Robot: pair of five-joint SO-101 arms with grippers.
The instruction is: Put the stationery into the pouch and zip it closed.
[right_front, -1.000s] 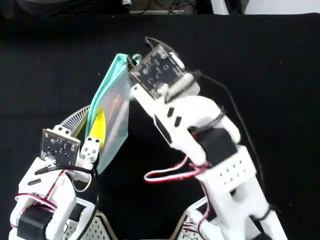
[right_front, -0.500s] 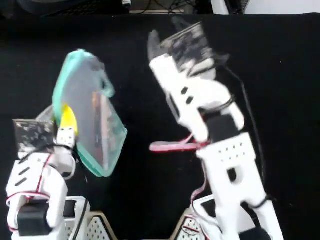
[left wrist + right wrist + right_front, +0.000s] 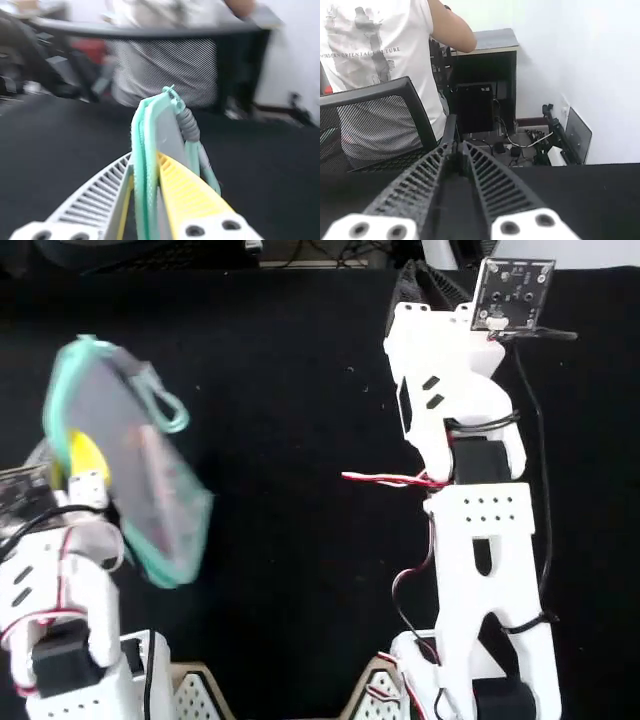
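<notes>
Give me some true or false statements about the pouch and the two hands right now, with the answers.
1. The left hand grips the pouch. True.
2. The right hand holds a pen. False: it is shut with nothing in it.
3. The pouch lies flat on the table. False: it is held up, edge-on, in the left hand.
4. The table is black. True.
5. The two hands touch each other. False: they are far apart, at opposite sides of the table.
</notes>
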